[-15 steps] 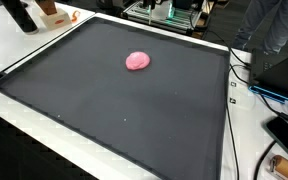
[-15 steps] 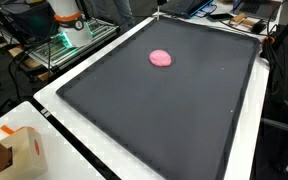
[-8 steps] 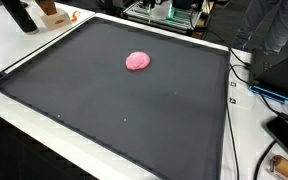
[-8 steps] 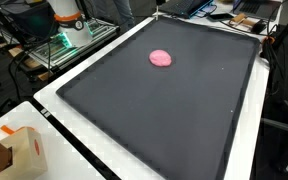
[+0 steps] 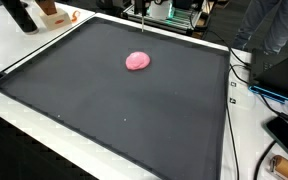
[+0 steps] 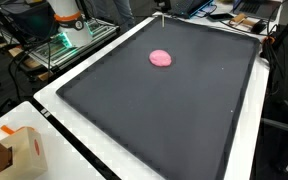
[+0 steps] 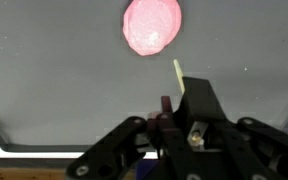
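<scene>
While the gripper (image 5: 142, 13) hangs over the far rim of the dark grey mat (image 5: 134, 115), it shows in both exterior views only as a small dark tip at the top of the frame, too small there to read its fingers. The wrist view looks down past the black linkage of the Robotiq hand, which spreads across the lower half of the picture, and a thin pale strip (image 7: 178, 72) stands up beside a black block at its middle. The hand is mostly closed on the thin pale strip. A pink lump (image 5: 137, 61), soft-looking and rounded like putty or dough, lies alone on the far half of the mat. It sits apart from the gripper and is not touched by it, and in the wrist view it lies ahead of the hand at the top edge. The mat has a raised black border and rests on a white table (image 5: 24, 55). A tan cardboard box (image 6: 19, 150) with a red mark stands on the table's near corner in an exterior view, and any print on it is too small to read. Black cables (image 5: 246, 75) trail along the side of the mat, just outside its border.
</scene>
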You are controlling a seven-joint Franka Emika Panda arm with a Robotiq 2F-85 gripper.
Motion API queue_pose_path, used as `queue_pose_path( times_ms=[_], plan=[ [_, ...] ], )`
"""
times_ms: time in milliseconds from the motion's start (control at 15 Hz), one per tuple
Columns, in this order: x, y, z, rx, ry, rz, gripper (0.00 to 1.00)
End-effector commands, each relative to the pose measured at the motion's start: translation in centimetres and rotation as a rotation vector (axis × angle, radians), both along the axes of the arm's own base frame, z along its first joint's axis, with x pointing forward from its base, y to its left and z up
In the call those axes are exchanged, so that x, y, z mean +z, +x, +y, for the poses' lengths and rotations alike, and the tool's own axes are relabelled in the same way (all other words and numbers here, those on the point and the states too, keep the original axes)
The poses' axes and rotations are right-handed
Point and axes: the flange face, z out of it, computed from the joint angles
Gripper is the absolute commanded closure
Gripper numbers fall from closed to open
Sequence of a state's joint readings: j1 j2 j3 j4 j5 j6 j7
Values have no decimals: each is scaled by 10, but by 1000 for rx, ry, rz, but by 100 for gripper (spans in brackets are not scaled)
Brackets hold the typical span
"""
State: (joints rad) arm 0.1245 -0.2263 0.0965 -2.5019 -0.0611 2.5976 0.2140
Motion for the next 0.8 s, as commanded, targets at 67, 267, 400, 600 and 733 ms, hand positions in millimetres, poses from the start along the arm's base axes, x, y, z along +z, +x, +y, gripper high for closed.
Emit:
queue_pose_path(
  times_ms=[67, 267, 400, 600, 733],
  plan=[
    [-42, 7, -18, 25, 49, 5, 94],
    [-70, 12, -23, 35, 68, 27, 94],
    [-85, 15, -25, 43, 74, 38, 94],
    [-104, 18, -27, 52, 84, 60, 94],
    [-115, 19, -29, 55, 82, 77, 94]
  ],
)
